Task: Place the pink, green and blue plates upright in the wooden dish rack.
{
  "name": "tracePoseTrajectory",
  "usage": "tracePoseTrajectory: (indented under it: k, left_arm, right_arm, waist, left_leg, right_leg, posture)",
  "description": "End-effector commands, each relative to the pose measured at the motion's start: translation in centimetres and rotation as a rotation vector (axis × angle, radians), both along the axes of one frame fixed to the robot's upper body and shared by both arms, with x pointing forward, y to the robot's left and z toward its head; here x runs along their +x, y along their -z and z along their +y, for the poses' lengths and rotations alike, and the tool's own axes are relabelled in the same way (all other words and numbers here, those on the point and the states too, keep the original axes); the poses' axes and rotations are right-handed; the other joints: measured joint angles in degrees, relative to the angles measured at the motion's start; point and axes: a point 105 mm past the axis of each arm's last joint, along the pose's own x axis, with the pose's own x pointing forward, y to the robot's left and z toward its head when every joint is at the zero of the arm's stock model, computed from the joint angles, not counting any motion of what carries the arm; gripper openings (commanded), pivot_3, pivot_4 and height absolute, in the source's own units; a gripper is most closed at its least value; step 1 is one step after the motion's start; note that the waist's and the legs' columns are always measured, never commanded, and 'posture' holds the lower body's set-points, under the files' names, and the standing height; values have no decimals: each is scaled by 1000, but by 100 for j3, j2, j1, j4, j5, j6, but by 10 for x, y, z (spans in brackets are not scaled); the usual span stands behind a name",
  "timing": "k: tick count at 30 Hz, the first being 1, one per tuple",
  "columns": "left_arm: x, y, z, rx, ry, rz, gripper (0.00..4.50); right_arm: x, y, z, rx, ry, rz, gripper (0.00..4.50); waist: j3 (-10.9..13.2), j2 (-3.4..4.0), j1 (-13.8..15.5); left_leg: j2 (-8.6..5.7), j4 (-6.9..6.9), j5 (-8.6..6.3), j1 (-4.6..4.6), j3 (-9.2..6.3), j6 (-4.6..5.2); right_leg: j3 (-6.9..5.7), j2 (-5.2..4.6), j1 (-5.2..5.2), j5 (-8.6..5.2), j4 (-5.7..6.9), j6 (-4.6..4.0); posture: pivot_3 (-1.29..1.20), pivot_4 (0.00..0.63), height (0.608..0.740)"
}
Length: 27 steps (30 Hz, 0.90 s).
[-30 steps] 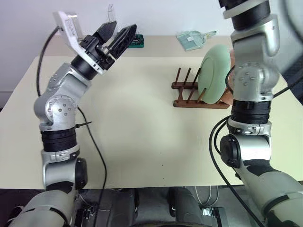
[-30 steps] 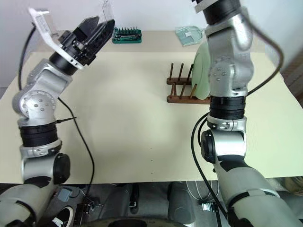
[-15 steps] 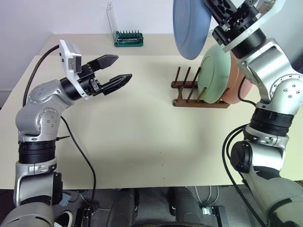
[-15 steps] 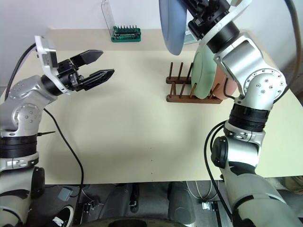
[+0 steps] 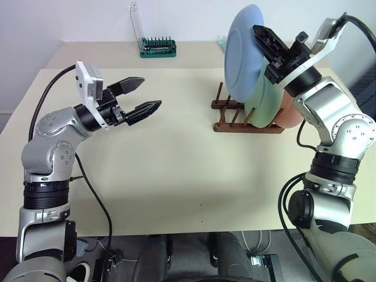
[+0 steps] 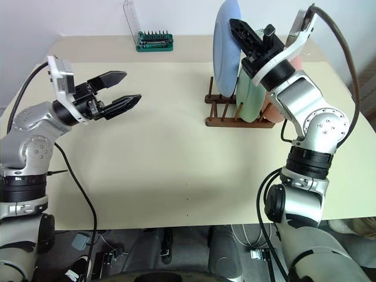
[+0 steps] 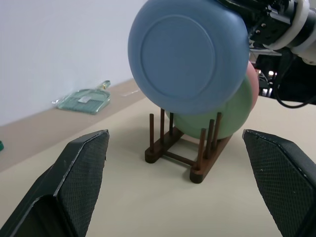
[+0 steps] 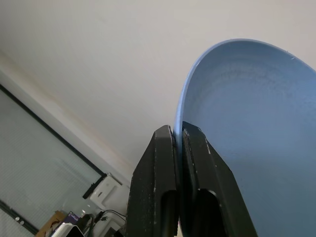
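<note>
Two plates, green (image 5: pixel 267 100) and pink (image 5: pixel 289 111), upright in wooden dish rack (image 5: pixel 235 124).

A pale cream tabletop (image 5: pixel 176 170), mostly bare across its near and middle parts. Toward the far right stands a dark wooden rack (image 5: pixel 235 120) of two rails with upright pegs, resting directly on the surface. At the far edge, left of the rack and well apart from it, sits a green bit holder (image 5: pixel 157 48) with its clear lid raised. Also at the far edge, seen from the left wrist, lies a flat clear greenish item (image 7: pixel 83 101), possibly a small plastic pouch.
</note>
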Motion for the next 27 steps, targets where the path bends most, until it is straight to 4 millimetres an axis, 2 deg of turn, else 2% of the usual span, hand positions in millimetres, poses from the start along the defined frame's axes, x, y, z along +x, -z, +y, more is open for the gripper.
tracePoseTrajectory:
  k: [1, 12, 15, 22, 27]
  left_arm:
    - [-4, -13, 0, -9, -1, -52, 4450]
    - [-1, -16, 0, -22, -21, -45, 4450]
    - [-1, -17, 1, -21, -24, -45, 4500]
    - [-3, -17, -1, -28, -4, -27, 4500]
    - [-4, -18, -2, -30, 6, -24, 4500]
  right_arm:
    - [-8, -9, -4, 27, 10, -57, 0]
    - [2, 15, -9, 18, 42, 1, 0]
    - [1, 16, -9, 40, 21, -4, 942]
    - [-2, 8, -6, -20, 45, -70, 4430]
    - [-10, 1, -1, -105, 28, -152, 4474]
  waist:
    - [0, 0, 0]
    - [0, 0, 3]
    - [0, 0, 6]
    - [0, 0, 3]
    - [0, 0, 3]
  left_leg:
    - [0, 0, 0, 0, 0, 0]
    - [0, 1, 0, 0, 0, 0]
    - [0, 1, 0, 0, 0, 0]
    - [0, 2, 0, 0, 0, 0]
    - [0, 2, 0, 0, 0, 0]
  right_leg:
    - [0, 0, 0, 0, 0, 0]
    - [0, 0, 0, 0, 1, 0]
    - [0, 0, 0, 0, 2, 0]
    - [0, 0, 0, 0, 2, 0]
    - [0, 0, 0, 0, 4, 0]
  posture:
    - [0, 150, 724]
    - [0, 150, 724]
    - [0, 150, 724]
    - [0, 150, 724]
    - [0, 150, 724]
